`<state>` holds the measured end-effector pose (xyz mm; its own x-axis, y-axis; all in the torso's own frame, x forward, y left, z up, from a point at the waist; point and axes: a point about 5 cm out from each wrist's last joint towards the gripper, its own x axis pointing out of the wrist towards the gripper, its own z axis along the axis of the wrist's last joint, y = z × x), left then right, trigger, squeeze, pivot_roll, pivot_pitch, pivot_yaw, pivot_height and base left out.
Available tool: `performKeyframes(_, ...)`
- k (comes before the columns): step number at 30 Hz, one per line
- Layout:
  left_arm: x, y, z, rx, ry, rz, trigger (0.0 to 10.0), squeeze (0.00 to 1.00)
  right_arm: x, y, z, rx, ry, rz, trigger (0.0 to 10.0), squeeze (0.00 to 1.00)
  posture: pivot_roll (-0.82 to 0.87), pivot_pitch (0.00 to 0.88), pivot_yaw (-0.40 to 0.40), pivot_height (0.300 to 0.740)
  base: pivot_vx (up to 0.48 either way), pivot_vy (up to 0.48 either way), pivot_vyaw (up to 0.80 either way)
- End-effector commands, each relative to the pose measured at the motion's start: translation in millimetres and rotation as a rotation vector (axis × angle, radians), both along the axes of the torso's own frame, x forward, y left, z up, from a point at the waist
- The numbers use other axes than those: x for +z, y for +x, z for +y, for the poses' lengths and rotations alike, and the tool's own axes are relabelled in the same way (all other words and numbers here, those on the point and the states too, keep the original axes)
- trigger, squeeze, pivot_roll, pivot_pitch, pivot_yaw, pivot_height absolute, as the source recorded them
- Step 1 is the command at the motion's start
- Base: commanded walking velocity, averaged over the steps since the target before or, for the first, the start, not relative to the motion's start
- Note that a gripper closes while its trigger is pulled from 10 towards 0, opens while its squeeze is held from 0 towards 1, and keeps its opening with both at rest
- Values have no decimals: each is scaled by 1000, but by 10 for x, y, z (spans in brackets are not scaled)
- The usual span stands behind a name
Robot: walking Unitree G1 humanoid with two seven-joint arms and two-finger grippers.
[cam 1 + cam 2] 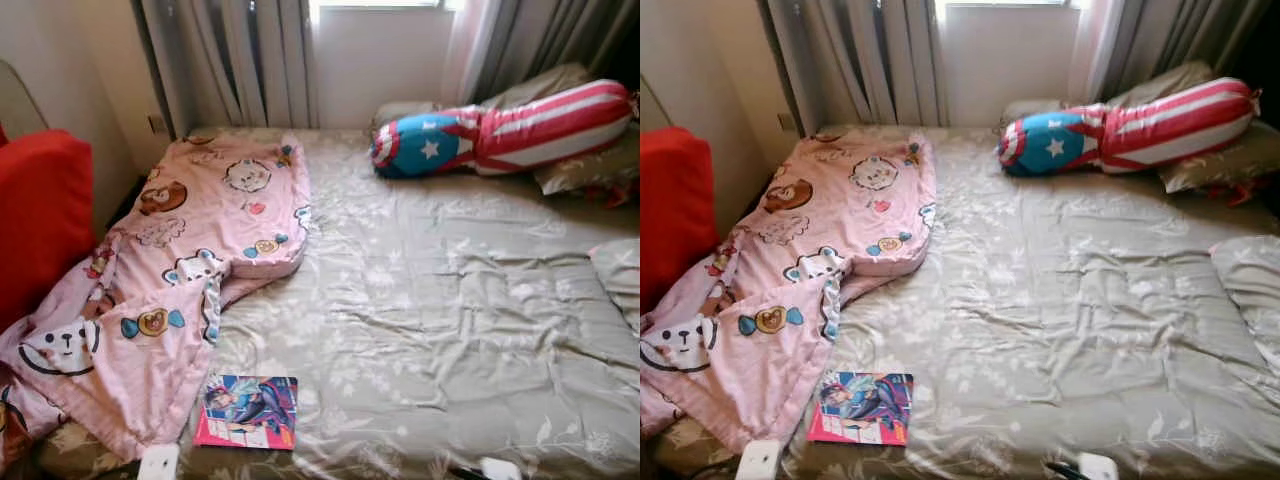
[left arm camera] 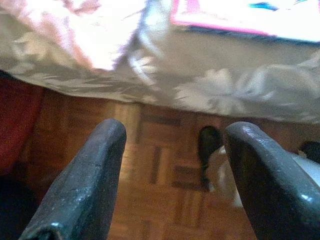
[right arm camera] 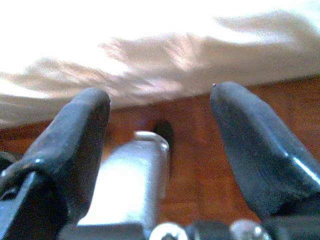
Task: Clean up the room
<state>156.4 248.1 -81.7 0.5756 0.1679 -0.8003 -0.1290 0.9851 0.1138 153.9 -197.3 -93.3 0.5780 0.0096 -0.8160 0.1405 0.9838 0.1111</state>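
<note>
A bed (image 1: 450, 300) with a rumpled grey flowered sheet lies before me. A pink cartoon-print blanket (image 1: 180, 260) is bunched over its left side and hangs off the near left corner. A colourful book (image 1: 247, 410) lies flat on the sheet near the front edge, its pink edge showing in the left wrist view (image 2: 240, 20). My left gripper (image 2: 175, 150) is open, low beside the bed edge over the wooden floor. My right gripper (image 3: 160, 115) is open too, below the bed's edge, with nothing between its fingers.
A star-and-stripes bolster pillow (image 1: 500, 130) and grey pillows (image 1: 590, 165) lie at the bed's far right. A red chair (image 1: 35, 220) stands left of the bed. Curtains (image 1: 230, 60) and a window are behind. Wooden parquet floor (image 2: 160, 170) lies under the grippers.
</note>
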Motion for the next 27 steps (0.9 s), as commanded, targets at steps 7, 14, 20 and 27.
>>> performKeyframes(7,-11,2,-37,-4,-8,5,10000,0,-54,-65,181,18,-3,39,10000,0,-52,0,9,740,0,350,0)
performKeyframes(14,-11,3,-38,-4,-9,3,10000,0,-95,-168,253,25,4,55,10000,0,-51,0,9,740,0,352,0)
performKeyframes(20,-9,2,-31,0,-8,3,10000,0,-74,-151,111,12,-8,50,10000,0,-50,0,9,740,0,350,0)
performKeyframes(27,-8,-9,-15,3,-7,2,10000,0,-46,-86,65,11,-13,36,10000,0,-48,0,8,740,0,334,0)
